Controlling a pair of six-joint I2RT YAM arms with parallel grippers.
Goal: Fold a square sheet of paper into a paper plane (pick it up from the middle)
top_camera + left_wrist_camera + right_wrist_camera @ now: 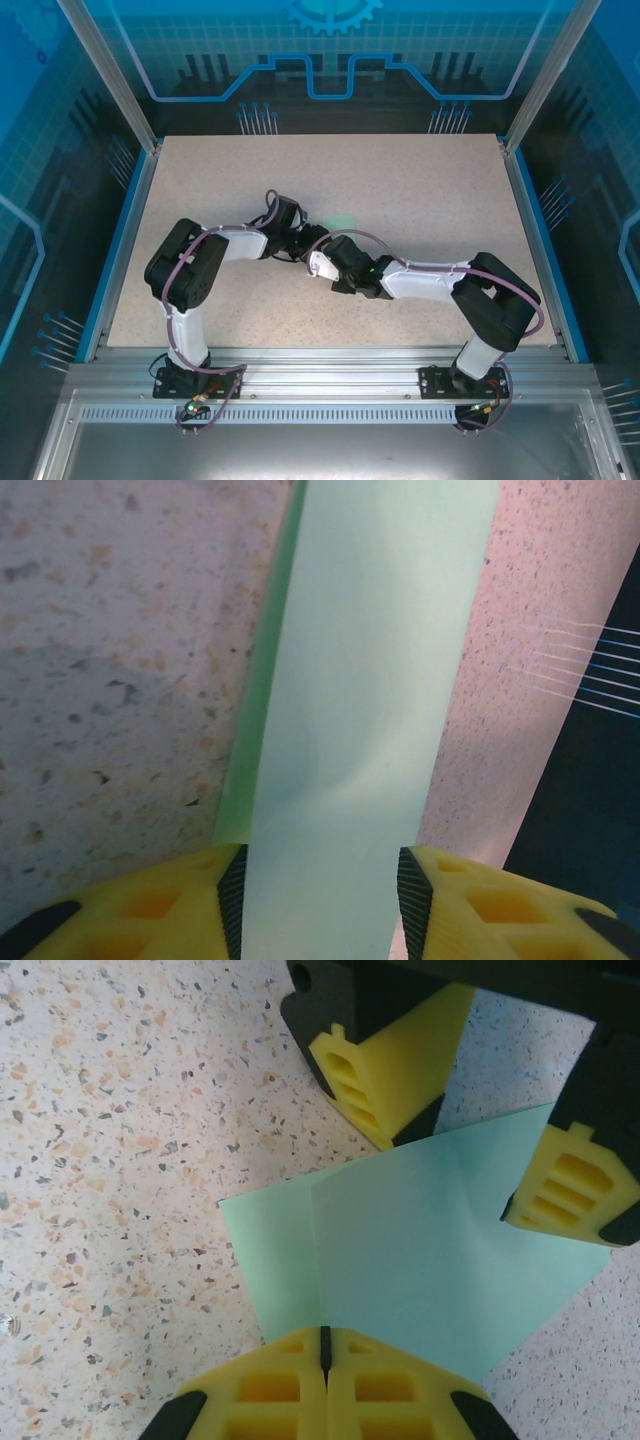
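- paper folding at an early stage: two robot arms meet near the middle of a speckled table [120,1140], both working on one square sheet of paper [420,1250], thin and pale mint green.
- the sheet sits near the middle of the table and is doubled over, one layer overlapping another, with a straight crease across it. the folding looks far from finished. whether the sheet rests on the table or is lifted just off it, i cannot tell.
- the right tool [324,1345] reaches in from the table's near right side. its yellow fingers [270,1390] are pressed together on the sheet's edge, right where the crease ends. this looks like an anchor, pinning the fold so the layers cannot slide.
- the left tool [322,895] comes from the table's near left side and stands about half spread. the sheet runs lengthwise between its black pads [232,890] and fills the gap from pad to pad. whether the pads squeeze it, i cannot tell. straddling the paper this way probably steadies the folded strip.
- no container is part of this; the sheet is out on the open table.
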